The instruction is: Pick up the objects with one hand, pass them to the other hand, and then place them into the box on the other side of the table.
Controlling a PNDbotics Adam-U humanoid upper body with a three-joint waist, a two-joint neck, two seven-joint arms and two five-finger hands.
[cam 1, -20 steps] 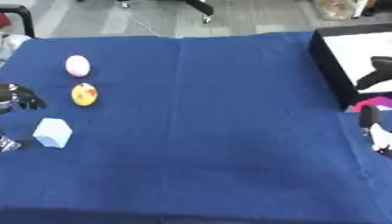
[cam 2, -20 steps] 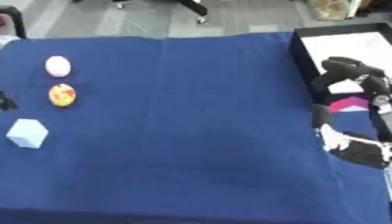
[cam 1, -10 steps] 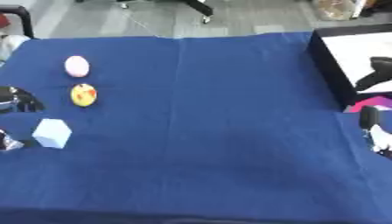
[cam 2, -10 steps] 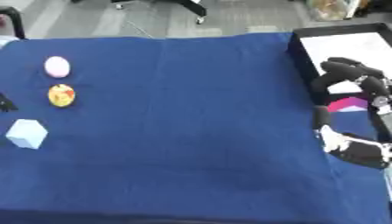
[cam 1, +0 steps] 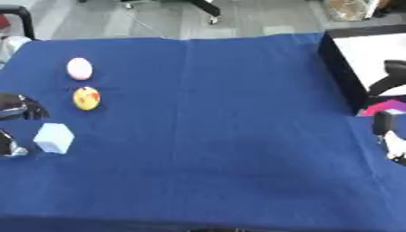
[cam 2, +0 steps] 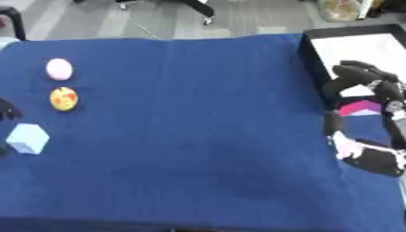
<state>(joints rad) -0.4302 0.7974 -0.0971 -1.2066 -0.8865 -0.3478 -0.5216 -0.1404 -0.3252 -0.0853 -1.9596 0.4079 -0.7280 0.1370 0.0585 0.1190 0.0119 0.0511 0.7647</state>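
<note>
The right hand [cam 2: 373,113] is in front of something pink [cam 2: 359,108] beside the box [cam 2: 316,63]; the long axis of the pink thing cannot be told. The left hand [cam 1: 14,108] shows at the left edge, its fingers' state unclear.

Bright even overhead light, soft blur throughout (edges especially), faint shadows, mild glare inside white box [cam 2: 361,50]

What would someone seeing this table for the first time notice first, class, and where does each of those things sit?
The robot's right hand stands out at the right edge, its fingers in front of the black-walled box. Across the blue table, near the left edge, lie a pink ball, a yellow-and-red ball and a pale blue cube, with the left hand beside the cube.
</note>
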